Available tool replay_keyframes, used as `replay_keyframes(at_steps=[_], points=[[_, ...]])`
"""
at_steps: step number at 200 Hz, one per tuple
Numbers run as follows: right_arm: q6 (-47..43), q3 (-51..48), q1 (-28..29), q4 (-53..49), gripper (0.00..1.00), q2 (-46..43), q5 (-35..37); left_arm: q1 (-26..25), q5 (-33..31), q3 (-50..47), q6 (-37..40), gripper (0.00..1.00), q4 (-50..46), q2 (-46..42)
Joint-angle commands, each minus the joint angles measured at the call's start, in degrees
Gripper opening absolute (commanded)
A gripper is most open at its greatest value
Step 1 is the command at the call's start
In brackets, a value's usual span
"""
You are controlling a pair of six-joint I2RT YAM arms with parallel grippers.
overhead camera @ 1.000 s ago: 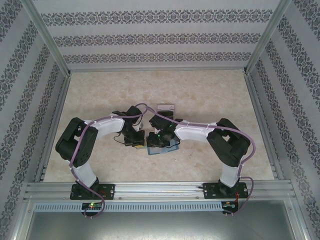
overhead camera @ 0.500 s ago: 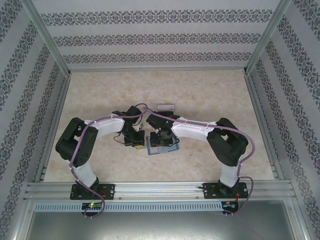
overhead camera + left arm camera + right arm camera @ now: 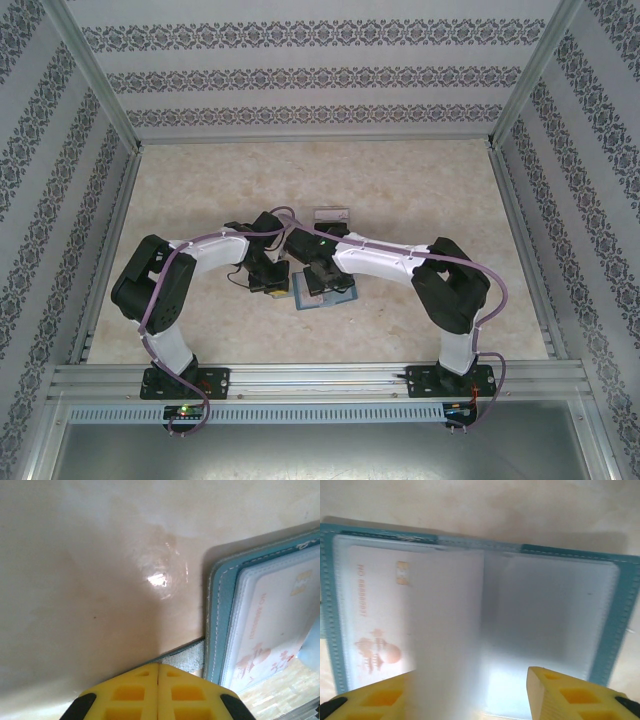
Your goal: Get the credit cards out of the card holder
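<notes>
Credit card (image 3: 375,610) in card holder (image 3: 626,600) reads "NO"; digits blurred.

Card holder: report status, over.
Left tool shut beside card holder edge. Right tool open above it. Holder open, pale card in sleeve. Sleeve leaf raised in right tool's gap.

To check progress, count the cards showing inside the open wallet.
1: a pale card with orange print, in the wallet's left half in the right wrist view. More may hide behind the cloudy middle flap.
</notes>
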Motion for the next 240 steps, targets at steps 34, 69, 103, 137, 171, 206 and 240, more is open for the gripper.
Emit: replay_keyframes(at_steps=[34, 69, 103, 137, 171, 206, 240], points=[[-1.6, 1.1, 0.8, -6.3, 0.54, -0.4, 7.8, -0.6, -1.0, -0.1, 1.4, 0.06, -0.5, 2.5], [-1.8, 0.0, 0.3, -6.0, 0.56, -0.1, 7.9, -0.7, -1.1, 0.1, 1.3, 0.06, -0.5, 2.4], [-1.7, -1.5, -0.2, -5.4, 0.57, 0.2, 8.2, -0.6, -1.2, 0.1, 1.3, 0.06, -0.7, 2.4], [-1.7, -3.6, -1.2, -4.5, 0.57, 0.4, 8.4, -0.6, -1.4, 0.2, 1.3, 0.06, -0.8, 2.7], [-1.8, -5.7, -2.3, -3.5, 0.57, 0.3, 7.9, -0.6, -1.5, 0.3, 1.3, 0.06, -0.7, 2.9], [-1.8, -7.0, -3.1, -3.1, 0.52, -0.5, 7.1, -0.6, -1.6, 0.4, 1.3, 0.06, -0.7, 3.0], [-1.6, -7.9, -3.4, -2.1, 0.46, -2.4, 5.4, -0.6, -2.5, 2.3, 1.5, 0.06, -2.2, 2.5]])
